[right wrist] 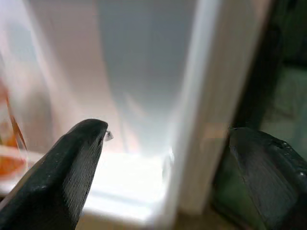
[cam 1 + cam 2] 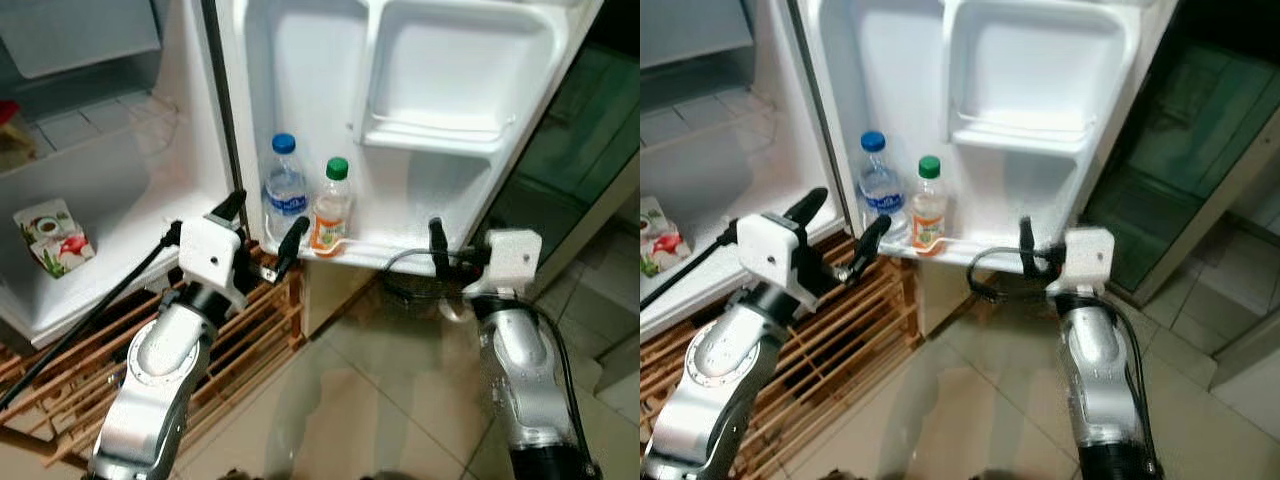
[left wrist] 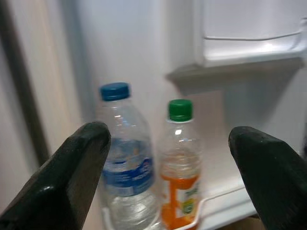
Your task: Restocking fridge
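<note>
Two bottles stand in the door shelf (image 2: 400, 262), the landmark here: water bottle (image 2: 285, 195) with blue cap at the hinge end, juice bottle (image 2: 331, 210) with green cap just beside it, upright, apparently touching.

Left gripper (image 2: 262, 232) hovers in front of the shelf's hinge end, jaws wide open, holding nothing. Left wrist view looks straight at both bottles between the spread fingers (image 3: 67, 182), so it's lined up on them, not yet around either.

Right gripper (image 1: 163, 182) sits at the shelf's free end, near the door edge, well apart from the bottles. Jaws wide open and empty per the right wrist view.

Step, my read: both bottles look already placed, both grippers empty, so this is either between items or the start of a regrasp. Can't tell which from here. Next move likely calls for either backing the left arm off the shelf without clipping the water bottle, or closing in on one bottle; jaw spread is ample for either.

View differences:
- Head views show a carton (image 2: 55, 238) inside the fridge, well away from the shelf past the hinge, plus the upper door bin (image 2: 450, 135) above the shelf, empty.
- Left wrist view gives labels and liquid levels.
- Right wrist view is blurred: shelf end, door edge, an orange smear at the frame edge that's probably the juice.
</note>
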Robot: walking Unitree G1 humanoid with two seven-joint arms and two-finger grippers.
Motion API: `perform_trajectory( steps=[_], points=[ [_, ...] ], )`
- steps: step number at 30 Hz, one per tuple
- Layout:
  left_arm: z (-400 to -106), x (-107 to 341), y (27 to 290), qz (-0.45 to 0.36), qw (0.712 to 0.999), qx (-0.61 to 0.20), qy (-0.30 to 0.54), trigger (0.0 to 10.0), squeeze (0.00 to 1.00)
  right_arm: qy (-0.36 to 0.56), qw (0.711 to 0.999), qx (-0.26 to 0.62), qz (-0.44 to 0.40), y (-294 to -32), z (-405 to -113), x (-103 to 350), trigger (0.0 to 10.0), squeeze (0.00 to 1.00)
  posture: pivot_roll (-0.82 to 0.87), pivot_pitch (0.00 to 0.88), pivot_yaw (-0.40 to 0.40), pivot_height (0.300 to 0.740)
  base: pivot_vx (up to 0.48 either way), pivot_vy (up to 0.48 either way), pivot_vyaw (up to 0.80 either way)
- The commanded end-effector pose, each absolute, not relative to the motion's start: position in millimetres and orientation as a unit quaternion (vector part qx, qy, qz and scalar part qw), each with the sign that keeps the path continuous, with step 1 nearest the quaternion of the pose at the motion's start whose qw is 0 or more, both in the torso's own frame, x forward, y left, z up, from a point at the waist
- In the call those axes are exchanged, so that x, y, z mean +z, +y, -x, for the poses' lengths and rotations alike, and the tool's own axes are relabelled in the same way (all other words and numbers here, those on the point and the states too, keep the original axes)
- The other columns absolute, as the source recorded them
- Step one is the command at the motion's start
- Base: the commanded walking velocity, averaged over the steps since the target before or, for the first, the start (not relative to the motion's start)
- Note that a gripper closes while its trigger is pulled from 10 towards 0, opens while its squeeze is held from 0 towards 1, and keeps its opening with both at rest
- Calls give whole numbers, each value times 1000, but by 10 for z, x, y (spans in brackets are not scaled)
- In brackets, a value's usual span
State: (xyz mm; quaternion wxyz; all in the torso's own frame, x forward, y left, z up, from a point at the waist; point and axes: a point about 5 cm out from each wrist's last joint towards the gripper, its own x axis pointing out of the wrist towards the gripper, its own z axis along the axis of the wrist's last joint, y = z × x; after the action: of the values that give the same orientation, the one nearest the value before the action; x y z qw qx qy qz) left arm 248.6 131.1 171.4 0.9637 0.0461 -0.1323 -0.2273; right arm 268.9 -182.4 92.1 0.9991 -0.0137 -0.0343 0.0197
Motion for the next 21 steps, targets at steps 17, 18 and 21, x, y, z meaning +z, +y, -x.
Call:
perform_trajectory(
  steps=[17, 18, 21],
  points=[
    [-2500, 1709, 1176, -32, 946, -285, -152, 10000, 0, -10, 999, 12, 44, -2052, -2423, 816, 10000, 0, -159, 0, 3, 740, 0, -452, 365],
    [-2514, 1704, 1179, -30, 948, -279, -150, 10000, 0, -10, 999, 12, 45, -2053, -2431, 821, 10000, 0, -160, 0, 2, 740, 0, -480, 681],
    [-2559, 1706, 1171, -29, 951, -269, -151, 10000, 0, -16, 999, 15, 48, -2043, -2476, 861, 10000, 0, -160, 0, 0, 740, 0, -480, 673]
  ],
)
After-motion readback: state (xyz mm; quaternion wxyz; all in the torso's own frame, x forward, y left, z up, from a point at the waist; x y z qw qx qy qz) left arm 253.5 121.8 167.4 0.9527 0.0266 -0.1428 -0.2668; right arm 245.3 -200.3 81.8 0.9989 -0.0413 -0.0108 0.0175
